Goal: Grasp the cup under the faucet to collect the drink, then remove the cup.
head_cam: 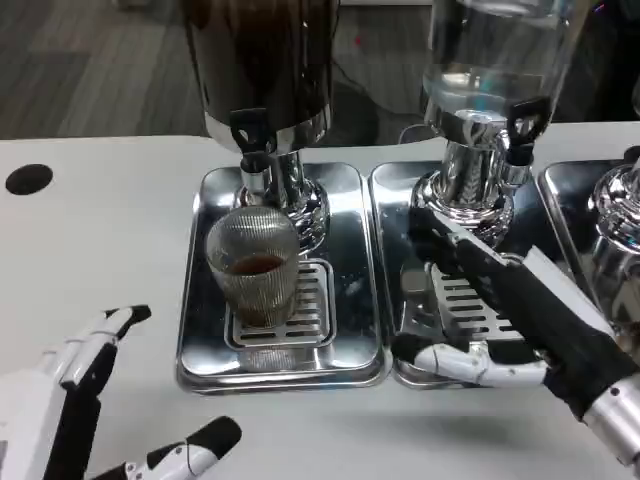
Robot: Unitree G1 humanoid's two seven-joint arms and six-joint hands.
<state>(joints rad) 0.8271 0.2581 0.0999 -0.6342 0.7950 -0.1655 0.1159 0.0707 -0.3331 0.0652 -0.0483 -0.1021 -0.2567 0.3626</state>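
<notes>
The cup (253,265) stands under the faucet (254,150), beyond the open-fingered left hand (70,400).

both hands empty, left hand (95,410) spread, right hand (520,320) extended (fingers apart).

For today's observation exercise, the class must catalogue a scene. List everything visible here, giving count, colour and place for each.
cup: one, clear ribbed glass with some dark drink, on the left tray's grate under the left faucet
faucet: two, black-handled; the other on the middle dispenser
dispenser: three; dark-filled at left, clear one in the middle, a third partly seen at the right edge
drip tray: three, silver, side by side; middle, a third at the right edge
table: one, white
black spot: one, on the table at far left
left hand: white and black, fingers apart, near the bottom left corner
right hand: white and black, over the middle tray
</notes>
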